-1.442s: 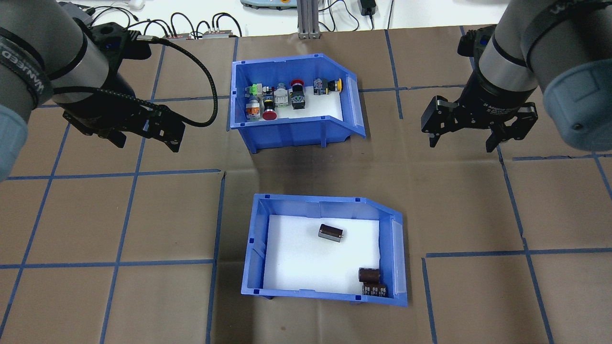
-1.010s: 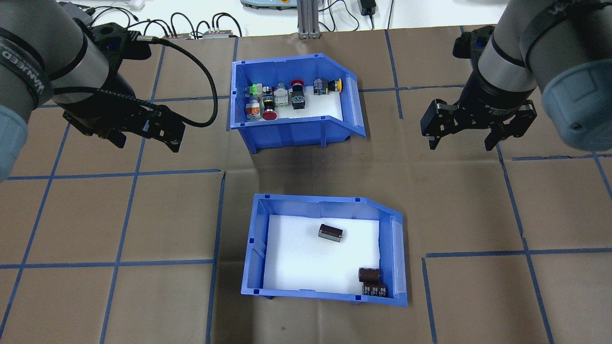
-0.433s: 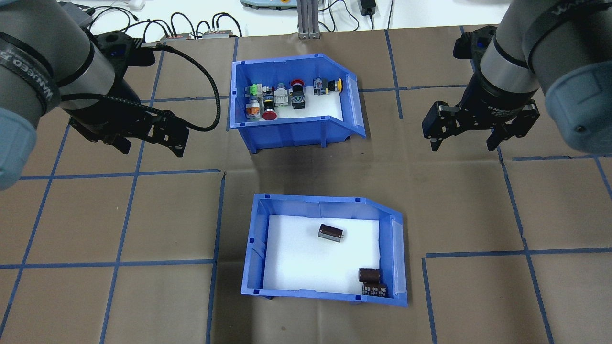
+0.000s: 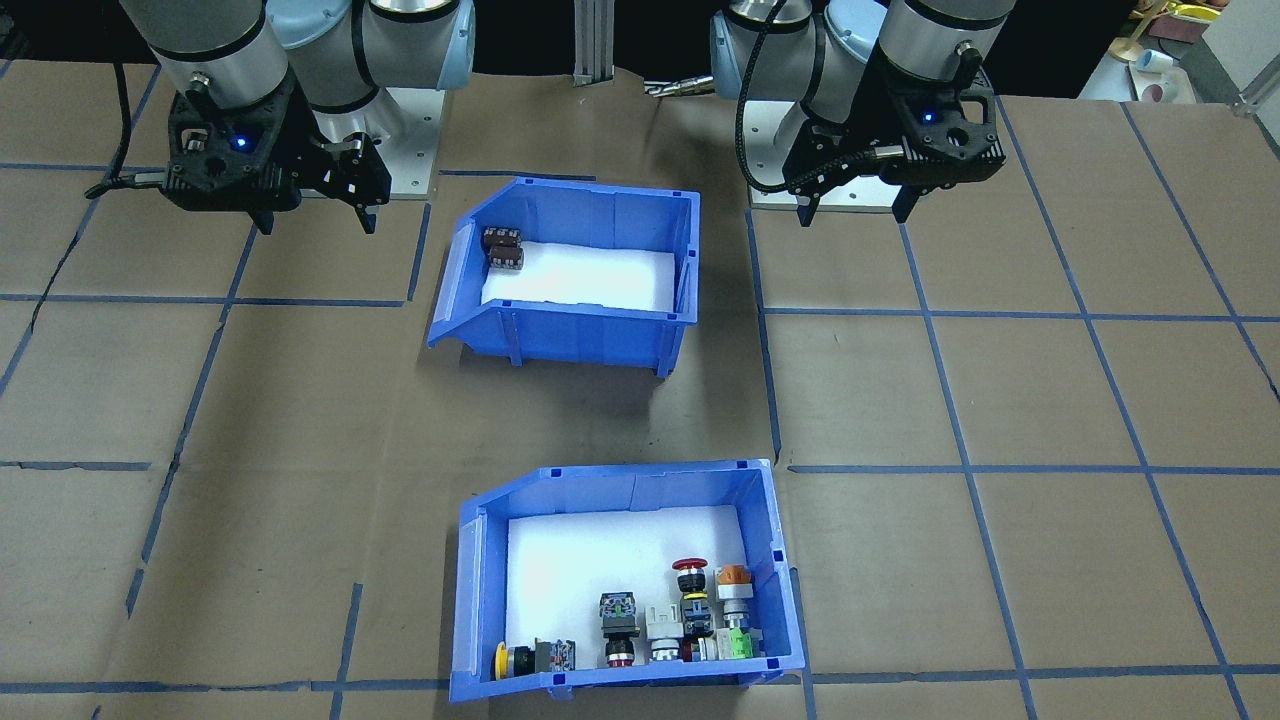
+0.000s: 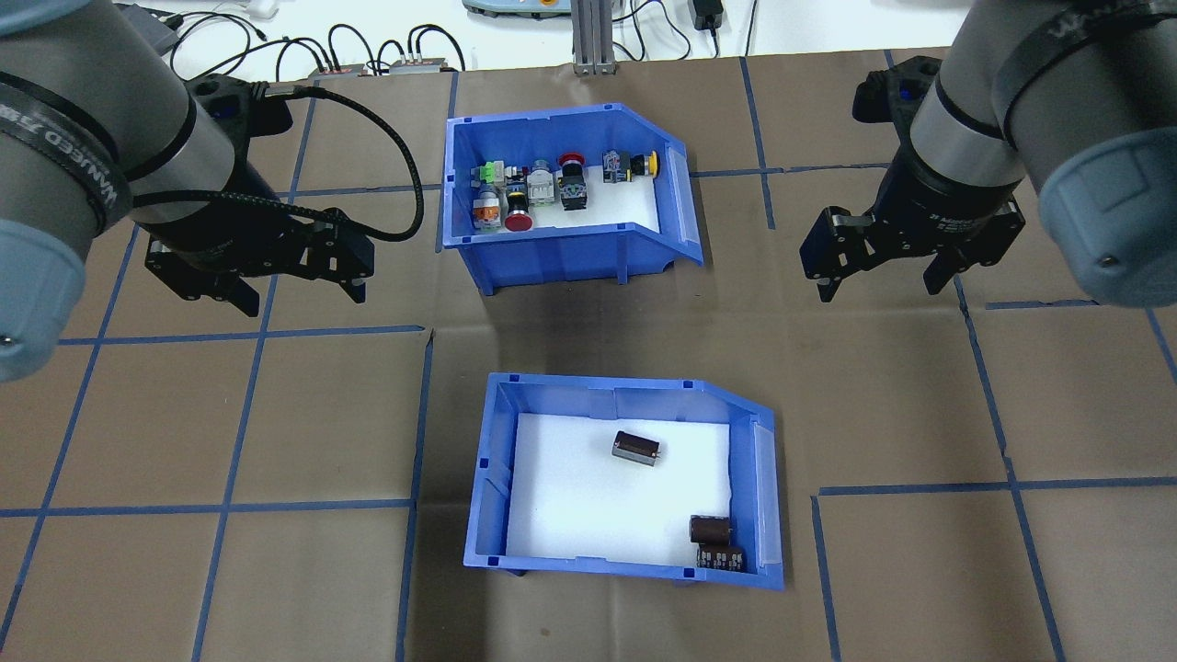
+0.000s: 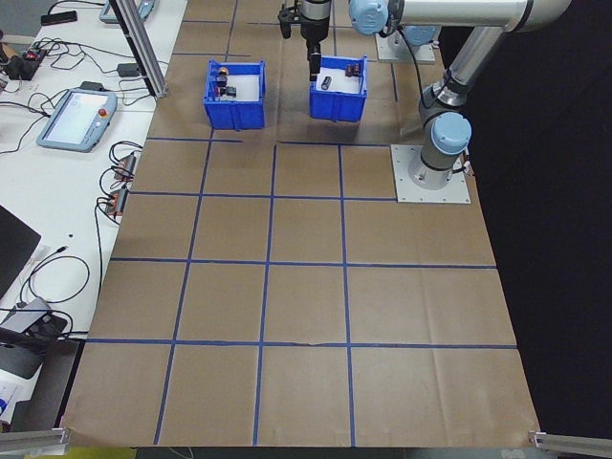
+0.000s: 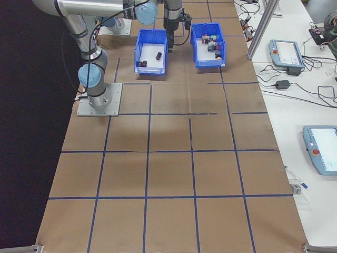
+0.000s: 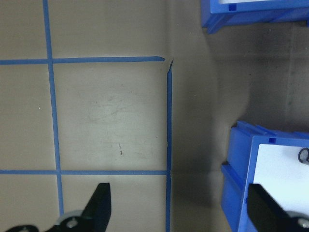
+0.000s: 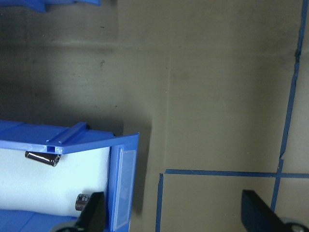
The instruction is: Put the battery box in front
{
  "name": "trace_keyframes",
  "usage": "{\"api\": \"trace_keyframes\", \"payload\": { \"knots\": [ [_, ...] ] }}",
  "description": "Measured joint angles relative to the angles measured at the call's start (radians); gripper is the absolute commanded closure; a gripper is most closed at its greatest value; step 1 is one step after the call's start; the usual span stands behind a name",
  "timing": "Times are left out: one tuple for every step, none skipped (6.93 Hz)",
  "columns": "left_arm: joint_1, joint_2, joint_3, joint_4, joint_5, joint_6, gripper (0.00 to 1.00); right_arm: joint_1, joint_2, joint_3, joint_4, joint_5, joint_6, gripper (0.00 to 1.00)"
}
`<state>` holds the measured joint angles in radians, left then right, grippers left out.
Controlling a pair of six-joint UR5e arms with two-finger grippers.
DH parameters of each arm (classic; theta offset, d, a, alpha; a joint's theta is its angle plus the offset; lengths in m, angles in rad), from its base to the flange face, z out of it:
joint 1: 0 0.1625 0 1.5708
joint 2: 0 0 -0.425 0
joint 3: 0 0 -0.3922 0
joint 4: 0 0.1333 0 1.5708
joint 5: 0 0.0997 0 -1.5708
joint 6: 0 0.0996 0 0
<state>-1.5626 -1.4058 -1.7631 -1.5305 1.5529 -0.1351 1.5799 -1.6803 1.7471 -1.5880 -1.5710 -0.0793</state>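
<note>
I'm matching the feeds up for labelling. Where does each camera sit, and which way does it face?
Front-facing: across the table, facing the robot; both arms at top.
Overhead: behind the robot's shoulders; left claw, right claw, both open.
Exterior left: table end; left arm nearer.
Exterior right: opposite end; right arm nearer.
Left wrist: looks down; fingertips.
Right wrist: likewise.
Both wrist views share the battery box.

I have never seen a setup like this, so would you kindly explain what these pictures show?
Two robot arms stand at a paper-covered table. The pictures show one moment from above, from across the table, from both ends, and from cameras on each wrist. The left gripper and right gripper hang open above the table, holding nothing. Near the robot sits the battery box, a blue bin with three dark cylinders. Farther off is a matching switch bin with coloured push-buttons.
</note>
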Motion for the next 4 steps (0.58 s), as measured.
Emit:
{"api": "trace_keyframes", "payload": {
  "knots": [
    [-0.005, 0.006, -0.027, 0.001, -0.022, -0.096, 0.01, 0.027, 0.000, 0.002, 0.000, -0.004, -0.058, 0.00],
    [-0.021, 0.013, -0.054, 0.001, -0.033, -0.189, 0.01, 0.053, 0.001, 0.003, 0.000, -0.007, -0.086, 0.00],
    [-0.058, 0.019, -0.071, 0.002, -0.036, -0.281, 0.01, 0.084, 0.001, 0.004, 0.000, -0.007, -0.115, 0.00],
    [-0.111, 0.018, -0.083, 0.005, -0.036, -0.385, 0.01, 0.115, 0.002, 0.004, -0.001, -0.007, -0.159, 0.00]
  ]
}}
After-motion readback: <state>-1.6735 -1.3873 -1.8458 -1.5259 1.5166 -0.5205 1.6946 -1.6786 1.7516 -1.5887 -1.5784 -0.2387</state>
